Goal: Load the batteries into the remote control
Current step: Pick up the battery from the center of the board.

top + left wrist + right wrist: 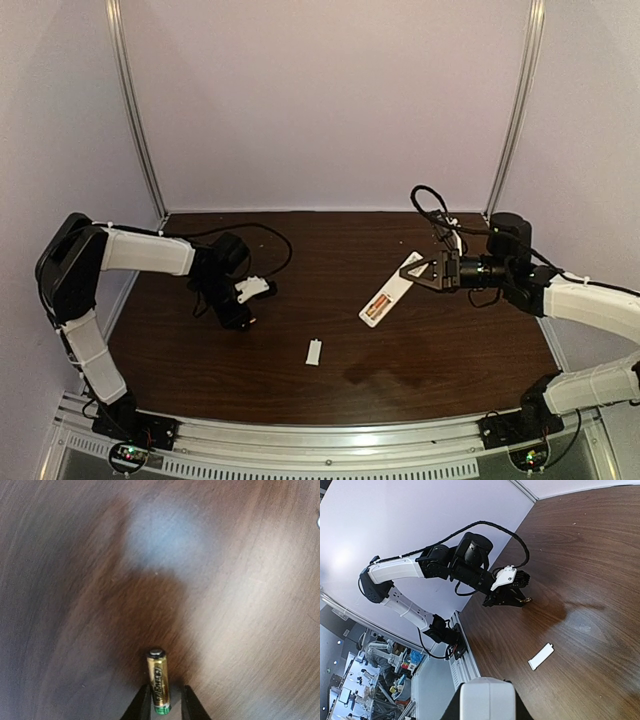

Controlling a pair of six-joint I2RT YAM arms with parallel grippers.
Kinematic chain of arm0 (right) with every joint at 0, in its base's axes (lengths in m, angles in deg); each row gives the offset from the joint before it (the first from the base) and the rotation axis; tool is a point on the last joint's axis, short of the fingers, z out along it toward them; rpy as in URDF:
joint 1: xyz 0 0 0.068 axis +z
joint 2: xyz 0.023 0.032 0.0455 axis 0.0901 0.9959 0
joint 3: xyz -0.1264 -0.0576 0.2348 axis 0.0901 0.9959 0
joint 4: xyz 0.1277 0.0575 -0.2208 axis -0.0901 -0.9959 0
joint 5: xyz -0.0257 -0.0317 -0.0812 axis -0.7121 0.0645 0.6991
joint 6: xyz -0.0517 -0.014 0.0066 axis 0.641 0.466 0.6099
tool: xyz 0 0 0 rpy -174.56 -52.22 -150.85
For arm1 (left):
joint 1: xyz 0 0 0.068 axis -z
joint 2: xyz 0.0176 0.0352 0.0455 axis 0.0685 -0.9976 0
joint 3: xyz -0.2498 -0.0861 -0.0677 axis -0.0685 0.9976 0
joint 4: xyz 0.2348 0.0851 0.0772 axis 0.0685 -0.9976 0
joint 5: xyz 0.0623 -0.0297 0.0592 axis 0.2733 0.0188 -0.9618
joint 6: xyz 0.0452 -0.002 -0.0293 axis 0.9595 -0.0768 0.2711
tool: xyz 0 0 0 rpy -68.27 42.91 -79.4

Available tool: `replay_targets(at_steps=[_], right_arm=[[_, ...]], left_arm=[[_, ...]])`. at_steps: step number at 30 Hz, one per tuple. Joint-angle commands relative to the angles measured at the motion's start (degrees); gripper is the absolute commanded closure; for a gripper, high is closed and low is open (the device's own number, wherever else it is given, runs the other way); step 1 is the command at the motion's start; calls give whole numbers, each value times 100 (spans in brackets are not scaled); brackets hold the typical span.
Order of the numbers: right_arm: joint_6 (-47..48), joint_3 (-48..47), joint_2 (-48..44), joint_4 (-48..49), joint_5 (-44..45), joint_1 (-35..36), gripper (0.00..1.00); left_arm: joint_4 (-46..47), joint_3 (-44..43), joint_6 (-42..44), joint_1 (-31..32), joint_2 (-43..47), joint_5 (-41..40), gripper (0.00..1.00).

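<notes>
Gold-wrapped with a green band at its near end, one of the batteries (159, 682) sits between the tips of the left jaws in the left wrist view. Its long axis runs straight out along them, and its small button cap points away from the wrist. One finger (141, 705) looks to be against its side while a thin dark gap shows by the other, so it cannot be told whether the left jaws are truly pinching it or only bracketing it. The dark wood bench (450, 350) beneath is blurred, and it is unclear whether the battery rests on it or hangs just above. From overhead, the left arm (150, 252) reaches over the left middle of the bench. The remote control (395, 290) lies well apart to its right, a slim white bar slanting from far right to near left. The right jaws are clenched on its far end, and the right wrist view shows a white end wedged between them. The other battery (379, 306) looks to be seated already, an orange sliver in the open bay near the remote's nearer end. A small white cover plate (313, 351) lies loose on the bench between the two arms, nearer the front edge. The left arm has the battery, so the coming move likely means carrying it rightward and turning it to match the remote's slanted length
</notes>
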Motion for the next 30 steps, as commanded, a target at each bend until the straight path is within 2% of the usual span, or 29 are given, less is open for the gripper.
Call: replay_targets(at_steps=[1, 6, 9, 13, 18, 21, 25, 27, 30], right_arm=[[-206, 161, 136, 557, -6, 44, 100], [-590, 374, 335, 1201, 102, 79, 100], [-722, 450, 490, 1432, 183, 127, 100], [-827, 541, 592, 1605, 372, 206, 100], [-1187, 744, 824, 2211, 678, 420, 100], [-1509, 856, 1065, 2748, 895, 615, 100], [-1759, 832, 1410, 3148, 1149, 922, 100], [-1796, 778, 1548, 3209, 1296, 1073, 100], [-1874, 655, 1720, 3178, 1533, 1223, 100]], left_arm=[[156, 50, 109, -50, -134, 234, 81], [148, 44, 58, -50, -245, 339, 95], [164, -48, -44, -35, -168, 455, 100], [24, -438, -435, 83, 265, 569, 100], [232, -732, -818, 808, 1309, 512, 100], [136, -1065, -1421, 1165, 1623, 325, 100], [-9, -1492, -2536, 1291, 1665, 702, 100], [-49, -1526, -2517, 1439, 1684, 1039, 100], [-47, -1433, -2373, 1984, 1770, 524, 100]])
